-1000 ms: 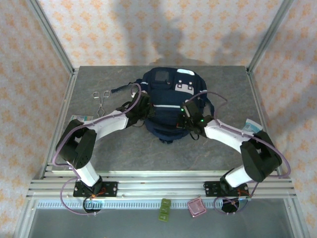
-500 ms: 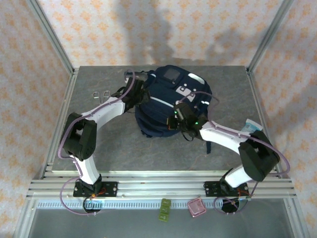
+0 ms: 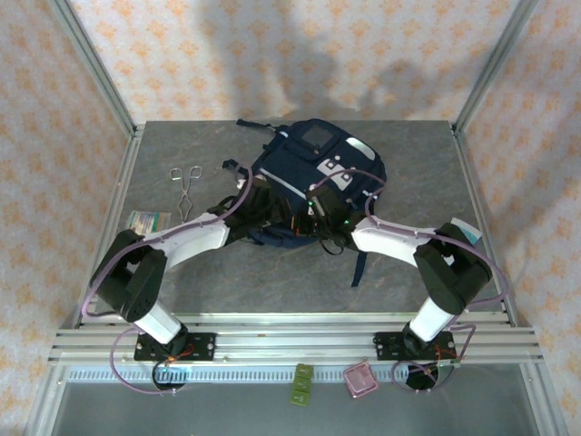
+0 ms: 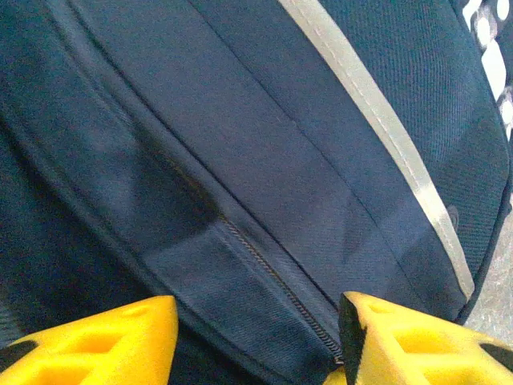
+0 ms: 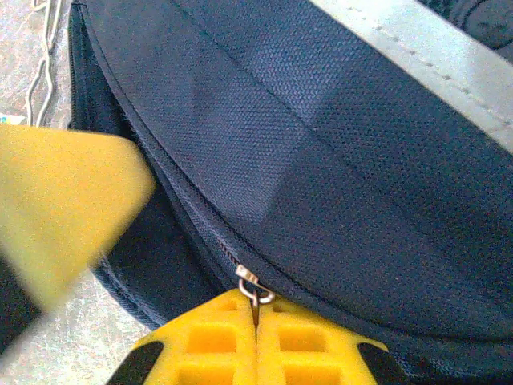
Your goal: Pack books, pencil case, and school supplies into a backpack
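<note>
Backpack zipper pull clamped in right claw; left claw apart, partly cropped.

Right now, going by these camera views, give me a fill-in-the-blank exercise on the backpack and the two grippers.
1. The right gripper, with ____ fingers, is shut on the zipper pull of the backpack.
2. The left gripper is ____, its fingers apart over the fabric.
3. In the top view, a metal ring-handled tool lies on the table to the backpack's ____.
Missing words: yellow; open; left.
</note>
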Robot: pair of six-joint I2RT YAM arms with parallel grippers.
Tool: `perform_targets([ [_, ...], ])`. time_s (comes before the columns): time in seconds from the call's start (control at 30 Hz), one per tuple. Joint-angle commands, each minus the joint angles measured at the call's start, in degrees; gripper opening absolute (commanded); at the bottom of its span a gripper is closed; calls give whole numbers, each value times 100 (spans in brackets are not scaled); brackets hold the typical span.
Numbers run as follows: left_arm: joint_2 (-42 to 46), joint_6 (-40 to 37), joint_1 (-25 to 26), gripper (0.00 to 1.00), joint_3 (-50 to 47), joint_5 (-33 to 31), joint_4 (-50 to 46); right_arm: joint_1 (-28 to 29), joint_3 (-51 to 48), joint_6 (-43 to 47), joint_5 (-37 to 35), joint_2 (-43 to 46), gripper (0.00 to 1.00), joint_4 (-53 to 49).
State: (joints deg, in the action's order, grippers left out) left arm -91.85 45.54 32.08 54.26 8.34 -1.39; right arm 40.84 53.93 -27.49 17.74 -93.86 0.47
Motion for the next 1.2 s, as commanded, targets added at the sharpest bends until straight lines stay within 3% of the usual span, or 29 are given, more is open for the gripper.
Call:
perform_targets([
  [0.0, -323, 255, 52, 56, 244, -13, 506, 47, 91, -3, 207, -24, 0, 410],
  [0.1, -584, 168, 106, 54, 476, -89, 617, 80, 41, -16, 212, -11, 0, 428],
  [0.2, -786, 128, 106, 44, 676, -184, 583, 82, 21, 9, 142, 17, 0, 366],
  [0.37, -990, 32, -14, 1, 822, -126, 382, 82, 99, 293, -462, 161, 0, -184],
  [0.5, -843, 7, -223, 0, 613, -7, 426, -62, 67, 596, -1014, 307, 0, -694],
  [0.73, -528, -257, -445, 0, 401, -20, 372, -811, -18, 788, -1878, 500, 0, -1400],
  [0.97, -601, -405, -457, 0, 469, 63, 279, -1164, 653, 485, -3123, 113, 2, -1817],
  [1.1, -597, -406, -457, 0, 444, 137, 323, -1184, 844, 369, -2799, 6, 3, -1505],
  [1.17, -592, -414, -444, 0, 469, 155, 273, -1184, 925, 309, -2542, 19, 10, -1482],
])
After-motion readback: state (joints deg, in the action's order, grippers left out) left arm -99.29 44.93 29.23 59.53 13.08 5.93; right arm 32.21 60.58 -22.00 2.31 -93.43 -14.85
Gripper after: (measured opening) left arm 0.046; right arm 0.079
